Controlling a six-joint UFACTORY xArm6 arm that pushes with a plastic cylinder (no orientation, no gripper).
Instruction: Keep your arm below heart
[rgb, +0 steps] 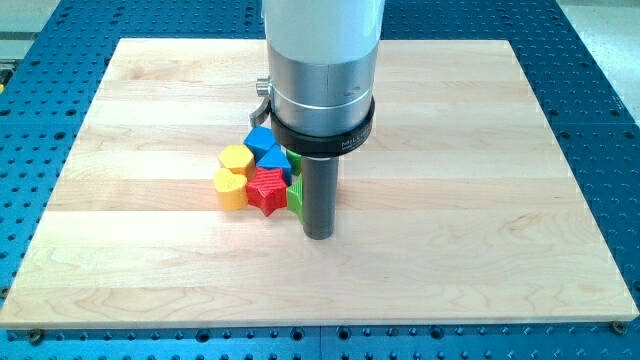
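Sitting on a pale wooden desk (480, 150) with visible grain bands, framed by a blue perforated metal base (610, 120). Taking the red star block (266, 190) as the landmark: touching its left, a yellow heart block (230, 189), glossy plastic look; just above that, a yellow hexagon-ish block (236, 158). Sitting right above the star, two blue blocks (265, 145), angular, exact shapes hard to tell. Peeking out at the star's right, a green block (295, 193), mostly hidden behind the rod. Standing just right of the star and slightly lower, my tip (318, 236), a dark matte cylinder under a brushed-metal collar. Pincer state: cannot tell, none showing here.
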